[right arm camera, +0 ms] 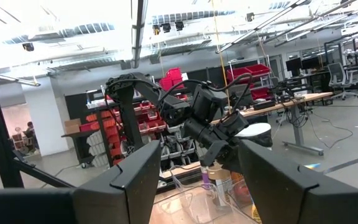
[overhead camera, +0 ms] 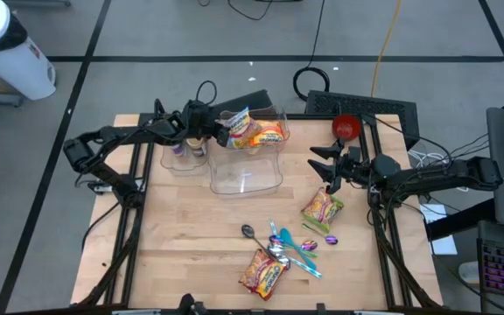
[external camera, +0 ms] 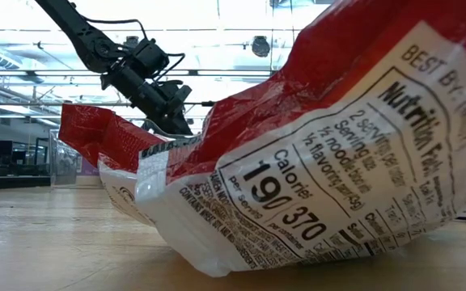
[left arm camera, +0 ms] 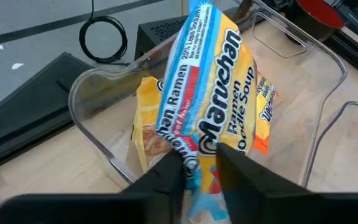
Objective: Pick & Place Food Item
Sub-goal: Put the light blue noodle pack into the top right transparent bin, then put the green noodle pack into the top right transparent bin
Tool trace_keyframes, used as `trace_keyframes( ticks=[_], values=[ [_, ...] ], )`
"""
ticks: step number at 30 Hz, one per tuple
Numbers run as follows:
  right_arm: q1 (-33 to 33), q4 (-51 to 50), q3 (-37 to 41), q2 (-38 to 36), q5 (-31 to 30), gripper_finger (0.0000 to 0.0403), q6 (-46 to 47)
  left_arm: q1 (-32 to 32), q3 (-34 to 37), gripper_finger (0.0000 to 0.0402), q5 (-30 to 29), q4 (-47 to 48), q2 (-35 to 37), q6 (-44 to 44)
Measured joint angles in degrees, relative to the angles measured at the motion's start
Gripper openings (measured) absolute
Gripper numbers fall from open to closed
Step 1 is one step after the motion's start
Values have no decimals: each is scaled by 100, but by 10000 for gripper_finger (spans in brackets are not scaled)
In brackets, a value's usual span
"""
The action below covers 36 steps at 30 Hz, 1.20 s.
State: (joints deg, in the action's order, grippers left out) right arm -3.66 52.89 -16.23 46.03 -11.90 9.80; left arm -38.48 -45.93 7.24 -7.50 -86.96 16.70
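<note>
A blue-and-yellow Maruchan ramen packet [left arm camera: 207, 93] stands tilted in the clear plastic container [overhead camera: 250, 175]. It leans over the container's far left corner and against an orange-yellow packet [overhead camera: 269, 134] lying inside. My left gripper [left arm camera: 201, 171] reaches in from the table's left, open, its fingers on either side of the packet's crimped near end. My right gripper [overhead camera: 326, 166] waits raised at the table's right, open, with nothing between its fingers [right arm camera: 135, 180]. My left gripper has the packet's crimped near end [left arm camera: 193, 163] in the gap between its two fingers, which come slanting down from the table's left. Whether either finger touches that end, I cannot tell. The packet's lower part stands inside the container.
Two more ramen packets [overhead camera: 322, 210] [overhead camera: 263, 271] lie on the wood near the front right, with spoons [overhead camera: 289, 249] between them. A red bowl [overhead camera: 346, 127] sits at the back right. A small clear tub [overhead camera: 182, 153] stands left of the container. One packet [external camera: 314, 162] fills the low view.
</note>
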Motion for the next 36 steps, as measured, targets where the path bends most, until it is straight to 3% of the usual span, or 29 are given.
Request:
trace_keyframes(
  ticks=[5,11,17,24,28,32,36],
  values=[
    [0,1,0,1,0,210,-2,0,-40,160,25,4,44,9],
    [0,-1,0,-1,0,210,0,0,-206,201,18,1,414,-284],
    [0,0,0,-1,2,210,0,58,-245,209,8,-127,793,-450],
    [0,-41,-2,-1,49,210,1,255,-251,209,18,-363,734,-247],
    [15,-428,-38,1,1013,210,35,466,-249,209,22,-356,730,-295],
    [367,-2090,-690,-4,1384,210,80,618,-249,209,19,-355,731,-284],
    [1066,-4612,-1563,302,307,210,-173,719,-249,209,18,-355,732,-338]
  ],
)
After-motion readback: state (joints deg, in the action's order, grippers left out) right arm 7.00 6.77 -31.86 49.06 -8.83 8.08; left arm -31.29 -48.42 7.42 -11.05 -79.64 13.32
